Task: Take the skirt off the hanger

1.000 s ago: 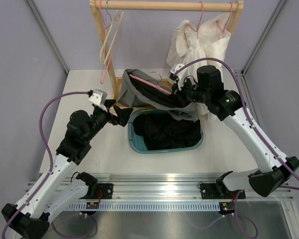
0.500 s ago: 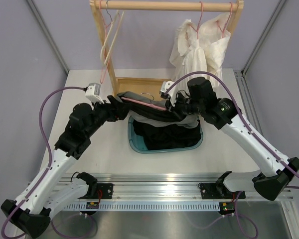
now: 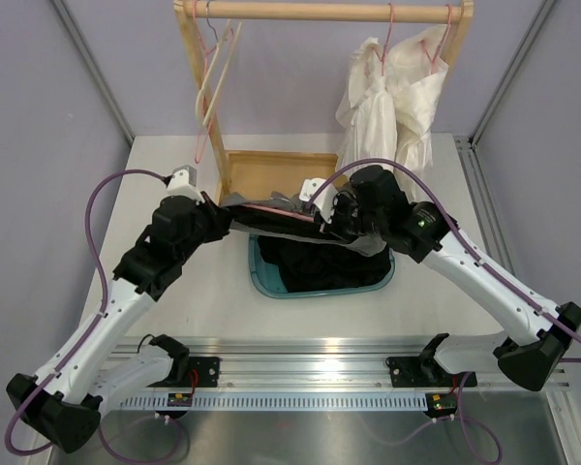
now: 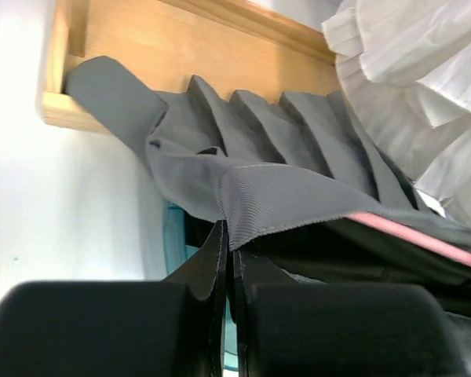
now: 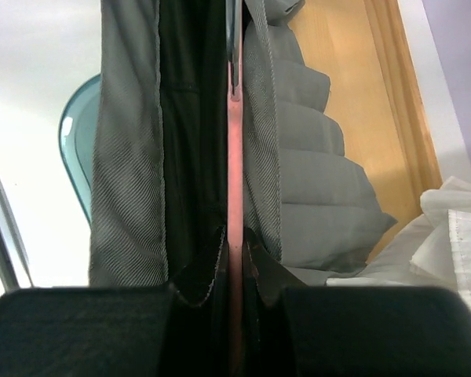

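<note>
Grey skirt (image 4: 282,200) pinched by left gripper (image 4: 228,239); right gripper (image 5: 234,242) clamps pink hanger (image 5: 234,157).

Seen from my left wrist, the grey skirt (image 4: 282,200) stretches across mid-frame, waist edge folded forward, broad pleats fanning toward the upper edge; the pink hanger (image 4: 424,238) seems tucked inside the waistband, lower right.

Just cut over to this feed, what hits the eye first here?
The grey skirt, stretched out over the teal tub at mid-table. The left gripper pinches its waist edge, and the right gripper clamps the pink hanger. A white garment hangs from the rail, back right.
</note>
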Controlling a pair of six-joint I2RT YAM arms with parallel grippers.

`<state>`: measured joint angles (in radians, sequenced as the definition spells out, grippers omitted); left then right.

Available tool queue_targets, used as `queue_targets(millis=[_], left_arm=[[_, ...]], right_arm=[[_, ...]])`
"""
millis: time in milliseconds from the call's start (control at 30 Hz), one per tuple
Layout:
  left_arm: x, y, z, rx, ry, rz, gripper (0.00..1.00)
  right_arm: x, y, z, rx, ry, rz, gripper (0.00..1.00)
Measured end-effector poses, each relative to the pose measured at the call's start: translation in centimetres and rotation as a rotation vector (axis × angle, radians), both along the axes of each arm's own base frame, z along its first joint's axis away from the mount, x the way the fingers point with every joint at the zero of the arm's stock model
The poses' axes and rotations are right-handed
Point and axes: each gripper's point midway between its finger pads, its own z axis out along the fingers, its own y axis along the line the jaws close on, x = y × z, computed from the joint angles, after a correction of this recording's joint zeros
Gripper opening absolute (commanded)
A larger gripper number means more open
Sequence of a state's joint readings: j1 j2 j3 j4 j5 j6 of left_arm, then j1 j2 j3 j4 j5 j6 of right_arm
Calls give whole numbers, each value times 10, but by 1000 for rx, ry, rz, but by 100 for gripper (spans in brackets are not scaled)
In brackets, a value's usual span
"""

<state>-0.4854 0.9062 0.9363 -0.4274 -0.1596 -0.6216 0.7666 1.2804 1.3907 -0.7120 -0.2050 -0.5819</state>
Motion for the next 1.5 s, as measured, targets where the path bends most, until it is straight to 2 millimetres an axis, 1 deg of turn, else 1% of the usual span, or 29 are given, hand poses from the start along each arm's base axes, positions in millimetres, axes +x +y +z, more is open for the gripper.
queue_targets(millis=[67,167,300,433,600,700,767,867,967,1033,1067,1167,1233,1333,1367,1400,1500], left_arm=[[0,4,-3,26,4,8,0],[-2,11,-9,71,16,14,0],[1,20,-11,89,20,18,0],[0,22,-10,93,18,-6,0],[-5,24,-13,133,23,-39,0],[-8,25,-17,155,34,-50,0],[-9,25,-18,161,37,-58,0],[-11,26,-21,157,37,-66,0],[-12,32,-28,155,50,-59,0],[-9,49,-36,187,67,-7,0],[-8,53,-38,183,75,4,0],[-10,49,-39,166,72,-22,0],[-12,46,-38,151,54,-42,0],[-21,43,-36,127,15,-84,1],[-24,41,-36,121,2,-101,9],[-27,39,-34,117,-15,-123,38],[-34,30,-22,109,-80,-209,68]], right_arm=[[2,-2,-4,-19,-19,2,0],[-2,-7,-9,-44,-40,26,0],[-8,-8,-7,-59,-90,86,0],[-15,-9,-13,-82,-127,150,0],[-17,-12,-27,-110,-166,189,0],[-18,-11,-27,-105,-176,200,0],[-21,-11,-22,-91,-180,204,0],[-26,-11,-8,-62,-177,215,0],[-31,-9,18,0,-177,242,0],[-35,-17,30,22,-170,239,0],[-38,-19,40,55,-174,244,0],[-47,-20,61,120,-181,261,0],[-49,-22,63,138,-166,256,0],[-48,-22,59,150,-120,229,0],[-47,-22,57,153,-103,219,0],[-45,-22,55,156,-84,208,0],[-40,-18,46,163,-17,182,0]])
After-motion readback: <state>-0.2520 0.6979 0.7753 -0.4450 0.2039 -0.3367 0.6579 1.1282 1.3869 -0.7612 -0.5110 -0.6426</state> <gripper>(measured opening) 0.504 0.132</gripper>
